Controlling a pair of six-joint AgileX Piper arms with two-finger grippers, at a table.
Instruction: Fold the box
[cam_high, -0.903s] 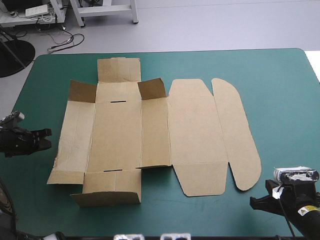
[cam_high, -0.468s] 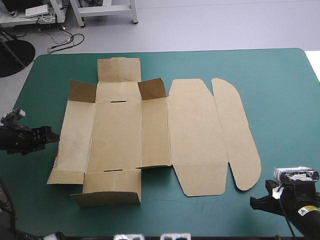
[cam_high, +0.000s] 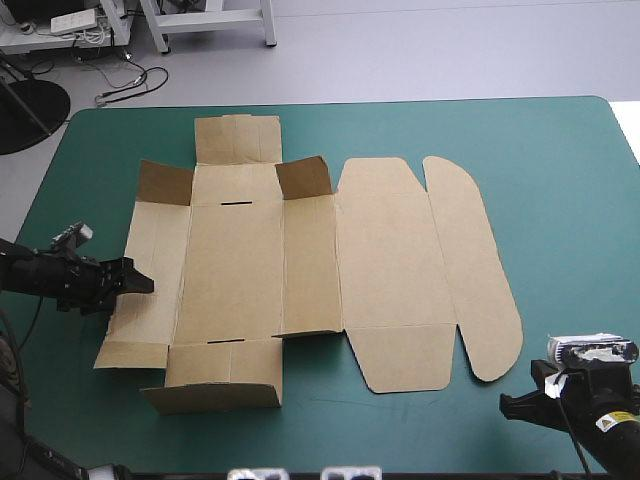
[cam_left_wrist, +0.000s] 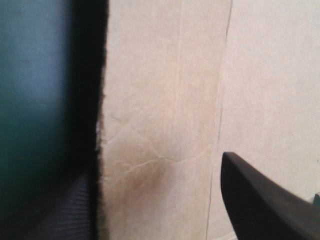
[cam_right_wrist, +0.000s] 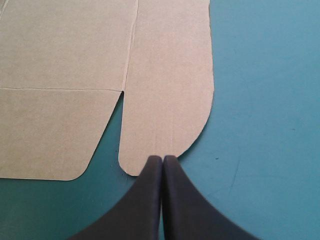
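The edge of the brown box (cam_high: 300, 270) is straddled by the left gripper (cam_high: 138, 283), jaws parted, while the right gripper (cam_high: 507, 405) is held clenched, empty.

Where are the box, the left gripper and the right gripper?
box (cam_high: 235, 270), high view, middle panel
left gripper (cam_high: 140, 281), high view, fingertips at the box's left edge
right gripper (cam_right_wrist: 163, 159), right wrist view, where its fingertips meet
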